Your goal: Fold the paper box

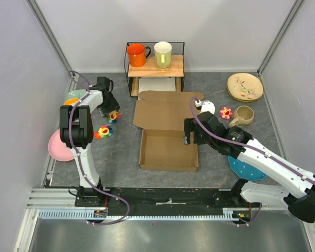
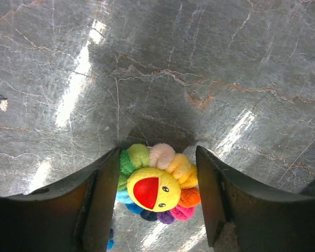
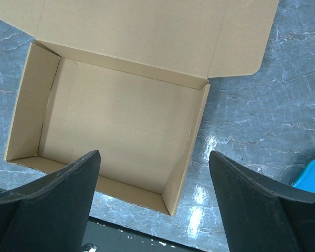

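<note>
The paper box (image 1: 168, 149) is brown cardboard. It stands as a shallow open tray in the middle of the table, with its lid flap (image 1: 165, 111) lying flat behind it. In the right wrist view the box (image 3: 115, 121) lies below me with its four walls up. My right gripper (image 1: 188, 137) is open and empty, above the box's right wall (image 3: 186, 152). My left gripper (image 1: 113, 111) is part open at the far left, away from the box, its fingers (image 2: 102, 194) either side of a rainbow plush flower (image 2: 156, 184) and closing on it.
A wooden shelf (image 1: 155, 67) with an orange mug (image 1: 136, 54) and a cream mug (image 1: 163, 54) stands behind the box. A second plush flower (image 1: 103, 132), pink plate (image 1: 58, 147), patterned plate (image 1: 244, 86), beige cup (image 1: 244, 115), small flower (image 1: 226, 112) and blue plate (image 1: 245, 169) lie around.
</note>
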Tool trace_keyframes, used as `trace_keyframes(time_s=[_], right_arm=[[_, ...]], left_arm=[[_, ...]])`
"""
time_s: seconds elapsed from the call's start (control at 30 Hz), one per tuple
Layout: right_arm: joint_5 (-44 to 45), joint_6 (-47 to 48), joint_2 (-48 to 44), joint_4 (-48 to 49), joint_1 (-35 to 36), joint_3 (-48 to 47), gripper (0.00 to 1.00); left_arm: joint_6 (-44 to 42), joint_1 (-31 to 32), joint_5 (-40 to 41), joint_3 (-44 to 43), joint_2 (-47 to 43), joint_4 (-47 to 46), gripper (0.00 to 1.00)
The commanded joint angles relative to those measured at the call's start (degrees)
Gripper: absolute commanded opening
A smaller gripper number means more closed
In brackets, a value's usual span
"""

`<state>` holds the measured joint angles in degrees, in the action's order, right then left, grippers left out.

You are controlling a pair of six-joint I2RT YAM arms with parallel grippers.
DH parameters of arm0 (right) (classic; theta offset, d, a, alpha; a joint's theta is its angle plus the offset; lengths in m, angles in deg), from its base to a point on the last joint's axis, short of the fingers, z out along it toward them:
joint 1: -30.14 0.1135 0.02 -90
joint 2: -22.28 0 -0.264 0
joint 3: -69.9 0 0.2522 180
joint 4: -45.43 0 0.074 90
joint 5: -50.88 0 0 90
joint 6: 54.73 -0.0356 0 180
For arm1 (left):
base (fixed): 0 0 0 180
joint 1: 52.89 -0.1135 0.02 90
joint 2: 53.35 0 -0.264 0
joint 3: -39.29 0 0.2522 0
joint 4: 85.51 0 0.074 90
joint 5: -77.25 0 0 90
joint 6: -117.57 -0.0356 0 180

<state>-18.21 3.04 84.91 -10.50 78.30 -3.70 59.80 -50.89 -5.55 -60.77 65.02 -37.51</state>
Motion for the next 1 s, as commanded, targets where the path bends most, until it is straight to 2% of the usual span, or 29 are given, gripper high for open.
trace_keyframes(time_s=[0.0, 0.17, 0.2, 0.27, 0.37, 0.4, 0.5, 0.67, 0.7, 0.9, 0.97], right_arm=[[1.59, -0.99, -0.49, -0.01, 0.00, -1.52, 0.92], [1.33, -2.40, -1.02, 0.34, 0.00, -0.81, 0.91], [1.07, -2.49, -1.37, 0.60, 0.00, -0.81, 0.91], [1.15, -2.58, -1.55, 1.12, 0.00, -0.81, 0.91], [1.07, -2.31, -2.07, 1.74, 0.09, -0.99, 0.91], [0.98, -2.23, -2.16, 1.83, 0.00, -0.99, 0.91], [0.63, -2.14, -2.51, 2.53, 0.00, -0.99, 0.91], [0.01, -2.14, -3.65, 3.59, 0.00, -0.11, 0.90], [-0.16, -2.14, -4.09, 3.68, 0.00, 0.33, 0.90], [-1.39, -2.93, -6.03, 4.47, 0.00, 1.82, 0.89], [-1.13, -2.93, -6.81, 4.47, 0.00, 1.83, 0.89]], left_arm=[[-3.31, -0.15, 1.24, -0.19, -0.24, 0.21, 0.61], [-3.40, -0.15, 0.71, 1.66, -3.48, -0.22, 0.49], [-2.96, -0.15, 0.45, 2.53, -6.02, -0.23, 0.43], [-2.52, -0.15, -0.87, 3.85, -9.02, -0.66, 0.39], [-2.26, -0.15, -2.28, 6.14, -15.60, -0.49, 0.28], [-2.00, -0.15, -2.54, 7.45, -17.19, -0.23, 0.22], [-1.56, 0.02, -4.03, 11.57, -24.39, -0.14, 0.13], [-1.55, 1.16, -5.00, 17.91, -37.30, 0.91, 0.07], [-1.64, 1.34, -5.18, 19.49, -38.72, 1.79, 0.02], [0.29, 4.32, -9.13, 21.88, -50.85, 5.31, 0.02], [2.56, 9.32, -9.31, 21.09, -53.32, 6.98, 0.02]])
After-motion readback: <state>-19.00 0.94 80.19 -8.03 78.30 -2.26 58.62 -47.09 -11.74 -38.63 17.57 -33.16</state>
